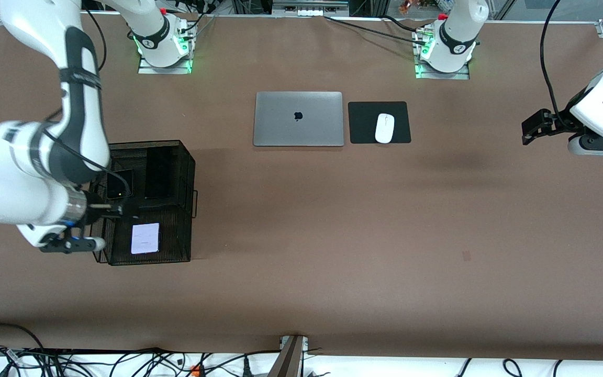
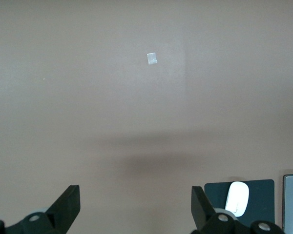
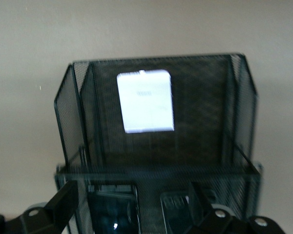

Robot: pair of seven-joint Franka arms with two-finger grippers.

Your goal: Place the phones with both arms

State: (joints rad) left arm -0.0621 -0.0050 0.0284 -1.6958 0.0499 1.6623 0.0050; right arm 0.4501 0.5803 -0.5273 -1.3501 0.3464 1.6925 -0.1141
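Three phones in the basket [image 1: 186, 173]: white phone [image 1: 145, 238], black phone [image 1: 119, 184], slab [image 1: 158, 175]; right gripper [image 3: 132, 204] spread above it, left gripper [image 2: 136, 207] spread over bare table [image 1: 333, 235].

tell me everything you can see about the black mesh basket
The basket is black wire mesh, a rectangular open-topped box with upright see-through walls and inner dividers. It stands on the brown table at the right arm's end. The lilac-white phone lies in its larger compartment, nearer the front camera; the small black phone and the slim black phone sit in narrower compartments farther back. The open right gripper is over it.
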